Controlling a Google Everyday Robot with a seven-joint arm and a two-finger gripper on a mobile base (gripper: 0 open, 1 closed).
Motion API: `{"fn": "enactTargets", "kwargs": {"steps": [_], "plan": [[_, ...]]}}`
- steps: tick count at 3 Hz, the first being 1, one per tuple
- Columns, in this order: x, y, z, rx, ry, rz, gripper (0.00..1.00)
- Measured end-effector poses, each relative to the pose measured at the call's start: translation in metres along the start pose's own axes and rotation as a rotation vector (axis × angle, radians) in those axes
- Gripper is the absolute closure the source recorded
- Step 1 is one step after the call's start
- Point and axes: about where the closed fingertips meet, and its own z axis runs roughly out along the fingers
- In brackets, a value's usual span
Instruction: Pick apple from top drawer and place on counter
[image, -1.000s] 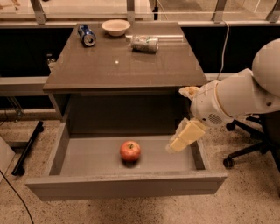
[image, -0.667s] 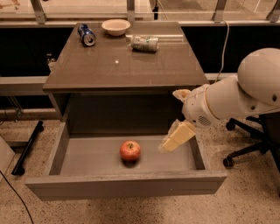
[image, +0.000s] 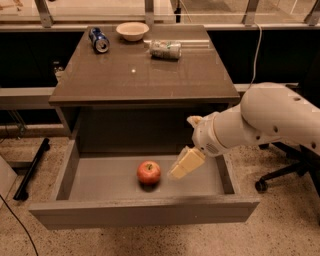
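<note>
— What differs from a second ago?

— The pincer (image: 182, 165) has slid toward 9 o'clock across the open drawer (image: 145, 214). A second ago it hung nearer the drawer's wall at 3 o'clock, well apart from the apple (image: 149, 172). Now it hovers just beside the fruit. The white arm (image: 260, 117) has followed it in from 3 o'clock. The apple itself has not moved.

— Which way does the apple point?

— It is round, so no long axis shows. A red side faces the camera, and I cannot tell where the stem points.

— Where does it lie?

— On the grey floor of the drawer, about the middle and a little toward the front panel at 6 o'clock. It sits lower than the tabletop (image: 145, 80) and forward of it.

— And relative to the pincer?

— The apple is at 9 o'clock of the pincer's tip, with a thin strip of floor between them, so they do not touch. The pincer slants down toward 8 o'clock, its tip low over the floor.

— Is the pincer open or closed?

— Open. The apple lies free of it.

— Anything on the tabletop?

— Along the far edge there is a blue can (image: 98, 39) at 11 o'clock, a bowl (image: 132, 31) at 12 o'clock and a crushed can (image: 165, 49) at 1 o'clock.
</note>
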Motion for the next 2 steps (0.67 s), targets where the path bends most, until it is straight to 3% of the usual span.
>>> {"fn": "enactTargets", "kwargs": {"steps": [2], "plan": [[0.011, -0.003, 0.044, -0.011, -0.003, 0.053, 0.00]]}}
